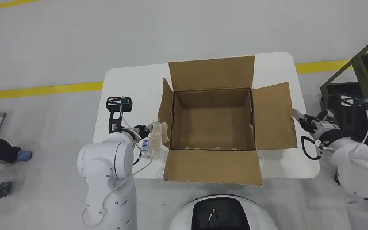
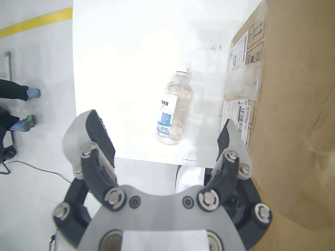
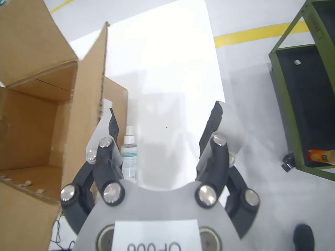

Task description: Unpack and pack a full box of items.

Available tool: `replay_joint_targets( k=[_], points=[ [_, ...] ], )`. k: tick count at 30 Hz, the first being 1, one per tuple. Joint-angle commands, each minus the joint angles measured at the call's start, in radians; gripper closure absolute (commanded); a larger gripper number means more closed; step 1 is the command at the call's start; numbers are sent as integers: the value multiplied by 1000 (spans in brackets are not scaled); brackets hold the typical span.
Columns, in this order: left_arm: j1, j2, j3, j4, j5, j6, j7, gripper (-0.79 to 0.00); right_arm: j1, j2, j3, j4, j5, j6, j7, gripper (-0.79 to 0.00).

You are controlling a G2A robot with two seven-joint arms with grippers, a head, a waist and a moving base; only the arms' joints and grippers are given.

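An open cardboard box (image 1: 213,121) stands mid-table with all flaps folded out; inside I see only its brown floor. A clear bottle (image 2: 174,108) with a white and blue label lies on its side on the white table (image 2: 117,53), beside the box's left wall (image 2: 288,105). My left gripper (image 2: 159,120) hangs open just above the bottle's base, not touching it; from above it sits by the left flap (image 1: 148,133). My right gripper (image 3: 165,110) is open over the table's right edge (image 1: 300,118). A small spray bottle (image 3: 129,152) lies on its side near its fingers, next to the right flap (image 3: 91,61).
A green cart (image 3: 301,79) stands on the floor right of the table, with an orange bottle (image 3: 320,155) on its lower shelf. Yellow floor tape (image 1: 52,89) runs behind the table. Bare tabletop (image 1: 132,80) lies left of the box.
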Motion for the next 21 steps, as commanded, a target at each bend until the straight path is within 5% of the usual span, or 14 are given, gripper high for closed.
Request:
replay_joint_targets(
  k=[1, 11, 21],
  points=[
    [0, 0, 0, 0, 0, 0, 0, -785, -7, 0, -12, -6, 4, -2, -4, -785],
    [0, 0, 0, 0, 0, 0, 0, -785, -10, -12, -89, 47, 167, 29, -83, -782],
    [0, 0, 0, 0, 0, 0, 0, -785, -99, -21, 99, -31, 479, 9, -218, -785]
  ],
)
